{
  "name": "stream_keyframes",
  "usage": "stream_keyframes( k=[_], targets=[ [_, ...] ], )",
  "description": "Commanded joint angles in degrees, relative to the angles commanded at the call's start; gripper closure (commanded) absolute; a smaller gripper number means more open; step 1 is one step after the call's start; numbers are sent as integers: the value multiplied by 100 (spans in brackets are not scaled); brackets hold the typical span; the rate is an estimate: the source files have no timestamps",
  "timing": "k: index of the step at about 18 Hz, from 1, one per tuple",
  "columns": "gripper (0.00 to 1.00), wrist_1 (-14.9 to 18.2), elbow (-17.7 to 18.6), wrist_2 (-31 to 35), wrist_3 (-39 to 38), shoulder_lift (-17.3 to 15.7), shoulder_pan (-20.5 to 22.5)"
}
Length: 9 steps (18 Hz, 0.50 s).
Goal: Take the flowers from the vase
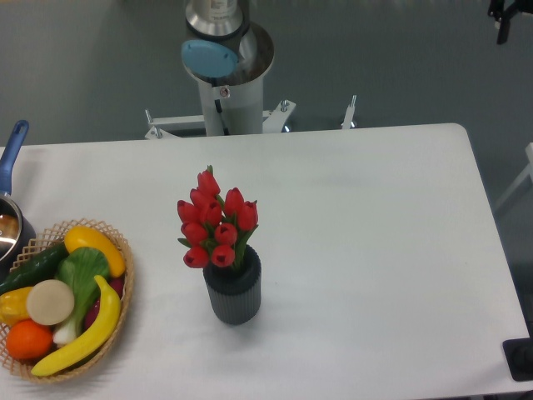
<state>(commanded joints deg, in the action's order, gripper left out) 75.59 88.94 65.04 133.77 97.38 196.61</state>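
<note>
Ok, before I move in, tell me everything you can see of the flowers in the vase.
The bunch of red tulip buds with green leaves stands roughly upright in the small dark grey ribbed cylindrical vase, near the middle of the white table. About nine closed buds cluster tightly, leaning slightly left. They look artificial. The stems are hidden inside the vase; only its mouth touches them. The hand's tip is in view at the top right corner.

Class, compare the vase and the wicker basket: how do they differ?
The vase is dark grey, ribbed and upright; the basket is tan, woven, wide and shallow. The vase holds red flowers; the basket holds toy fruit and vegetables. The vase stands mid-table, the basket at the left edge. Both rest on the white table.
</note>
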Motion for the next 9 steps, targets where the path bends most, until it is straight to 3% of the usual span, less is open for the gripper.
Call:
stream_keyframes(
  k=[6,9],
  targets=[
    [0,0,141,-52,-139,-88,-88],
    [0,-52,298,-97,-1035,-88,-307]
  ],
)
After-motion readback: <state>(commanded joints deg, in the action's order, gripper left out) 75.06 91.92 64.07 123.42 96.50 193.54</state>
